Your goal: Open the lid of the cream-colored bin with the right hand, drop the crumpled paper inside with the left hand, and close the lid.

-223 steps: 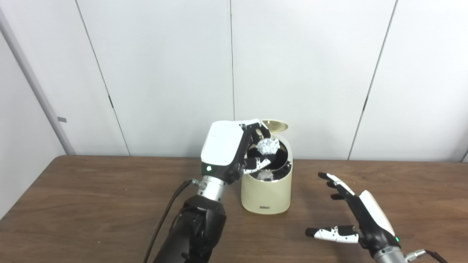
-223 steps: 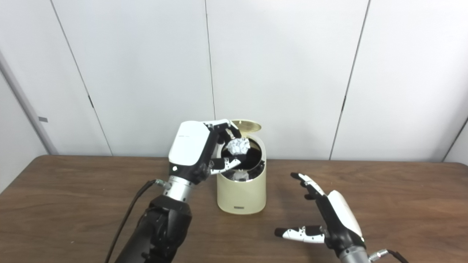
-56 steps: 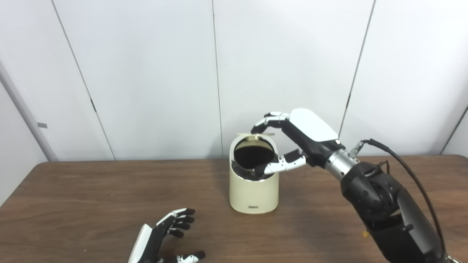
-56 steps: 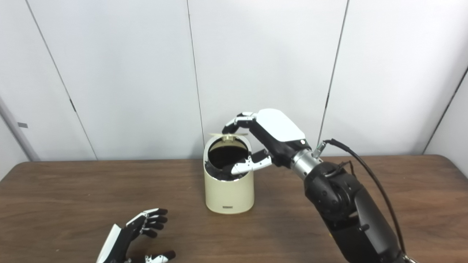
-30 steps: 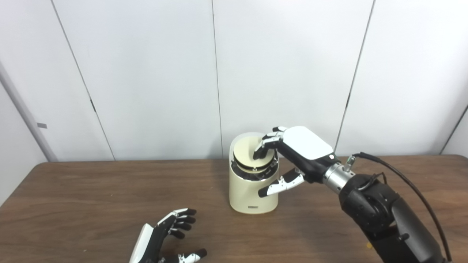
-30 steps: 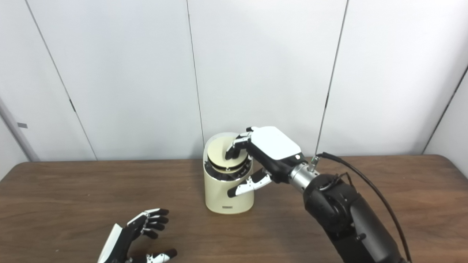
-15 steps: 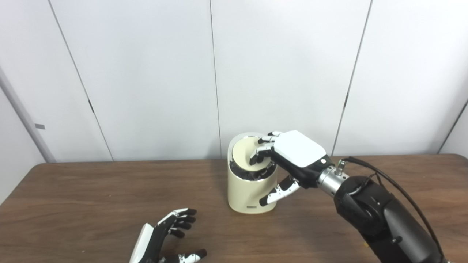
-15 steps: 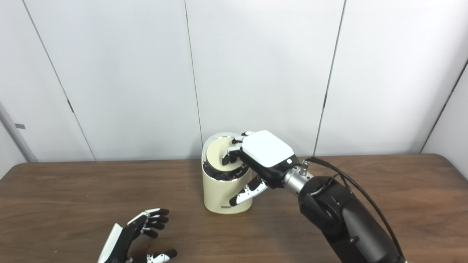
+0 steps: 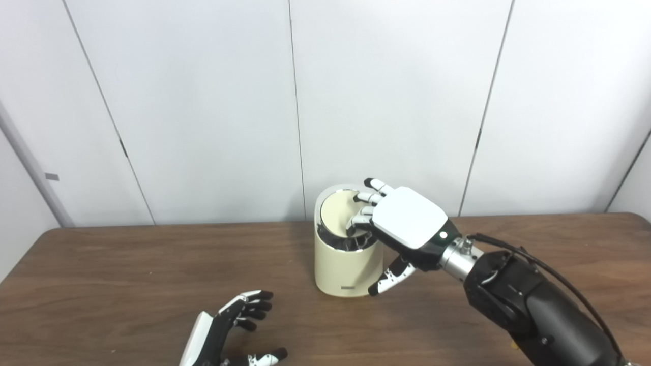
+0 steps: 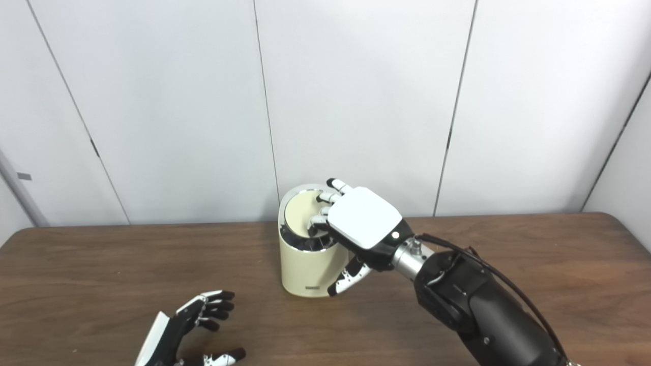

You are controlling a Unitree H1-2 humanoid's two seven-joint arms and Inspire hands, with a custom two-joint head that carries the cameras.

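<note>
Centrally, the right hand (image 9: 407, 226) is shown with fingers spread, pressed on the lowered lid (image 9: 338, 213) of the bin (image 9: 341, 264); nothing is held. At seven o'clock, the left hand (image 9: 224, 333) is seen open, empty, on the table (image 9: 101, 284).

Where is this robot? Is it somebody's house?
Probably not a house; it looks like a lab or plain office room. There are bare white wall panels, one brown wooden table, and only a small cream-colored bin that the robot's right hand is pressing on.
</note>
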